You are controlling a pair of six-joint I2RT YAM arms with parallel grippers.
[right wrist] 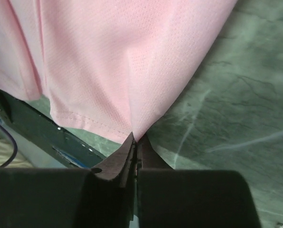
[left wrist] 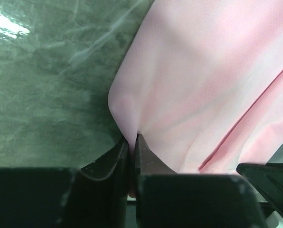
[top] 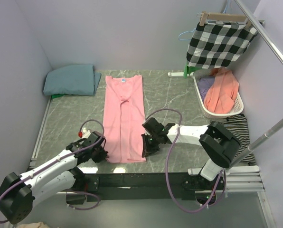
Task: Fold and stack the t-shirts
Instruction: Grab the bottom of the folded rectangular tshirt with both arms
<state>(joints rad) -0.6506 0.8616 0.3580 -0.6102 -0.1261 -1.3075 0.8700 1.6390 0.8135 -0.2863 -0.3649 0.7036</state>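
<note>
**Both arms pinch the pink t-shirt's near corners**

We see the pink t-shirt [top: 124, 118] lying folded into a long strip at the centre of the table [top: 179, 95]. Our left fingers [left wrist: 108, 164] press together on its lower-left corner; our right fingers [right wrist: 115, 164] pinch the lower-right corner. The teal t-shirt [top: 71, 80] sits folded at upper left.

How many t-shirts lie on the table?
2. The pink shirt lies mid-table, near corners pinched by the left claw and right claw; the teal shirt sits folded at the far left corner. The basket may hold more.
</note>
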